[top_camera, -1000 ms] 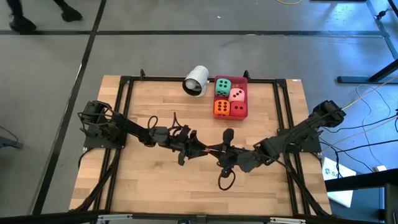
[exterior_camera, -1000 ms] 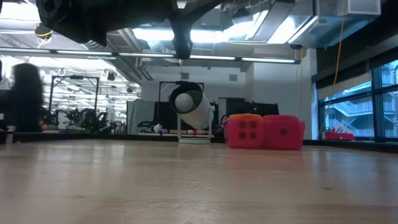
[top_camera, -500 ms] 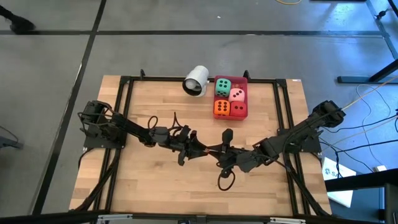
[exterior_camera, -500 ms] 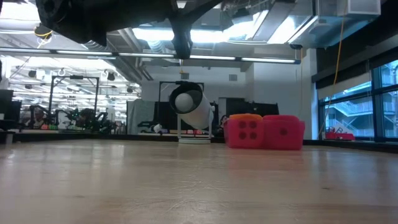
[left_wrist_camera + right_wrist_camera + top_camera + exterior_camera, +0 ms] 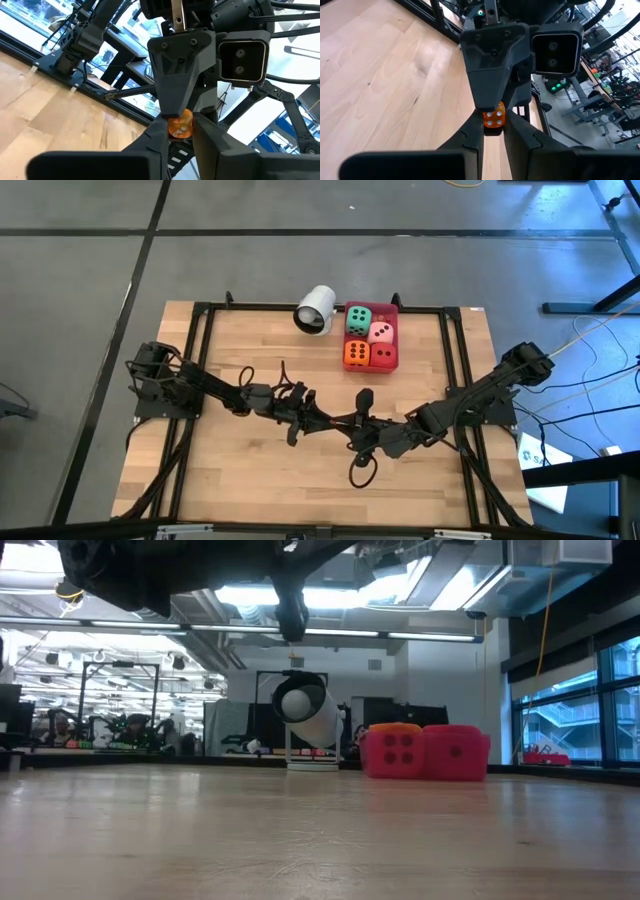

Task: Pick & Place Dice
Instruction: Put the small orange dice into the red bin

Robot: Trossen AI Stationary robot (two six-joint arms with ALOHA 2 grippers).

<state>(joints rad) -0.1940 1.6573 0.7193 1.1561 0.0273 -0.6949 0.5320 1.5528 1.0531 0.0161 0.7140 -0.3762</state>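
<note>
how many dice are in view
5: green die, pink die, orange die, red die in the red tray; small orange die between left gripper and right gripper. More may be hidden.

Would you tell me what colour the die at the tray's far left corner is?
Green with dark pips, sitting in the red tray; the high view shows it best.

four soft dice sit packed in a square at the table's far edge: green die (image 5: 358, 319) and pink die (image 5: 381, 332) behind, orange die (image 5: 355, 354) and red die (image 5: 381, 356) in front.
</note>
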